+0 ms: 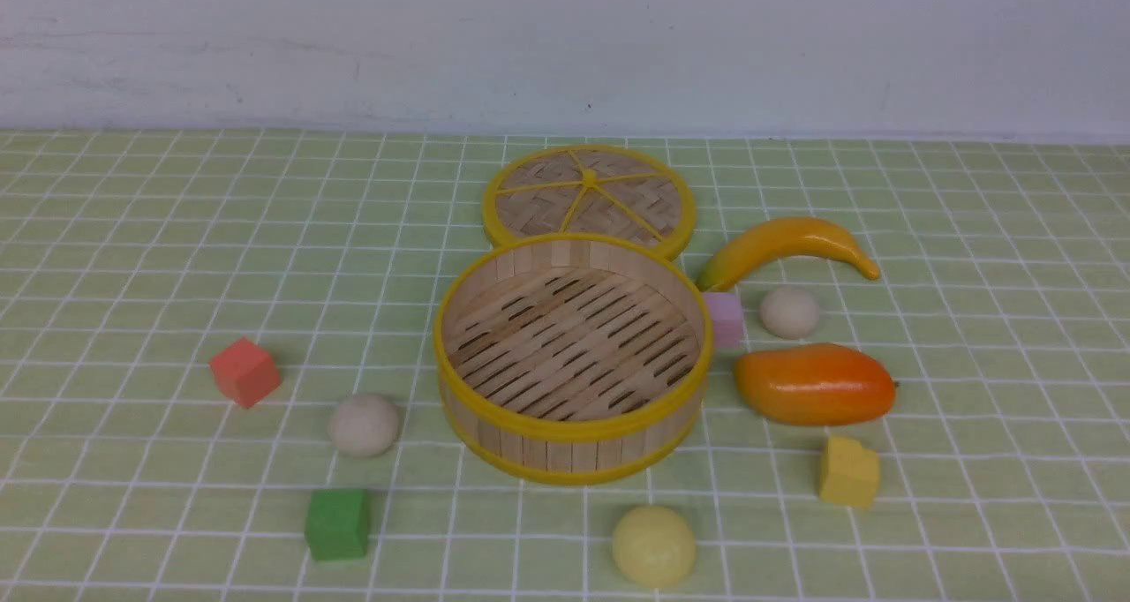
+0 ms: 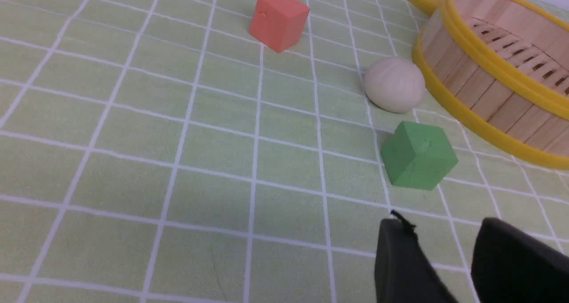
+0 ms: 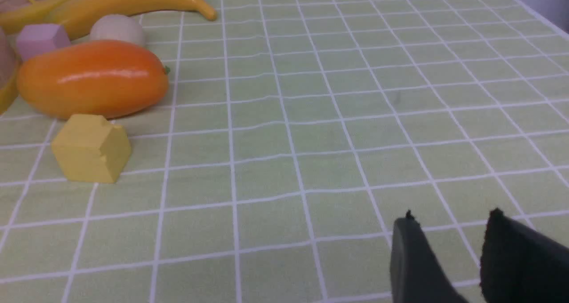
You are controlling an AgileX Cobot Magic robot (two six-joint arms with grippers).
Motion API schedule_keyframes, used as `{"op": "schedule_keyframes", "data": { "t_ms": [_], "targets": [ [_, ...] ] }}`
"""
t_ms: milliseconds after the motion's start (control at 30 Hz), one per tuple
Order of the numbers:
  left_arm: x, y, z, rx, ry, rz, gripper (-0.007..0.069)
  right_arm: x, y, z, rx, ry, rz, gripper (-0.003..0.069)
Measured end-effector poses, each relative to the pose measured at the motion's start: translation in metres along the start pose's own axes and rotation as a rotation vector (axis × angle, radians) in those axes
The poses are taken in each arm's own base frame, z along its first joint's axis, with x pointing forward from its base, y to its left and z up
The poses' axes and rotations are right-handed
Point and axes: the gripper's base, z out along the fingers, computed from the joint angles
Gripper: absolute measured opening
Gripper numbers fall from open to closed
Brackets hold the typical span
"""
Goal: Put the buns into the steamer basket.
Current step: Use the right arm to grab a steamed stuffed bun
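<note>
Progress is none in the front view: the steamer basket (image 1: 565, 456) is bare, one beige bun (image 1: 364, 425) left of it, a second beige bun (image 1: 789, 312) right of it past the pink cube (image 1: 726, 318), the yellow bun (image 1: 653, 545) in front. Left wrist view: the left end effector (image 2: 442, 232) is released, empty; open desk (image 2: 133, 161) leads toward the basket, the green cube (image 2: 418, 154) near the path. Right wrist view: the right end effector (image 3: 451, 223) is released too; the mango (image 3: 91, 78) partly blocks the way.

Bright, even light; soft, slightly fuzzy pictures.
The mango (image 1: 814, 383) has a white shine, and a faint shadow sits at 2 o'clock of the red cube (image 1: 244, 371).
</note>
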Motion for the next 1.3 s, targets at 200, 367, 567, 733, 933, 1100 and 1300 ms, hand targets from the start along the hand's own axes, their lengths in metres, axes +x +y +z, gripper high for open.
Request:
{"op": "schedule_keyframes", "data": {
  "t_ms": [200, 367, 567, 733, 933, 1100, 1300],
  "targets": [
    [0.0000, 0.0000, 0.0000, 0.000, 0.000, 0.000, 0.0238, 0.0000, 0.0000, 0.0000, 0.000, 0.000, 0.000, 0.0239],
    [0.0000, 0.0000, 0.0000, 0.000, 0.000, 0.000, 0.0238, 0.0000, 0.0000, 0.0000, 0.000, 0.000, 0.000, 0.0239],
    [0.0000, 0.0000, 0.0000, 0.000, 0.000, 0.000, 0.0238, 0.0000, 0.0000, 0.0000, 0.000, 0.000, 0.000, 0.0239],
    [0.0000, 0.0000, 0.0000, 0.000, 0.000, 0.000, 0.0238, 0.0000, 0.0000, 0.0000, 0.000, 0.000, 0.000, 0.0239],
    [0.0000, 0.0000, 0.0000, 0.000, 0.000, 0.000, 0.0238, 0.0000, 0.0000, 0.0000, 0.000, 0.000, 0.000, 0.0239],
    [0.0000, 0.0000, 0.0000, 0.000, 0.000, 0.000, 0.0238, 0.0000, 0.0000, 0.0000, 0.000, 0.000, -0.001, 0.0239],
    [0.0000, 0.0000, 0.0000, 0.000, 0.000, 0.000, 0.0238, -0.0009, -0.0004, 0.0001, 0.004, -0.012, -0.019, 0.0239]
  ]
}}
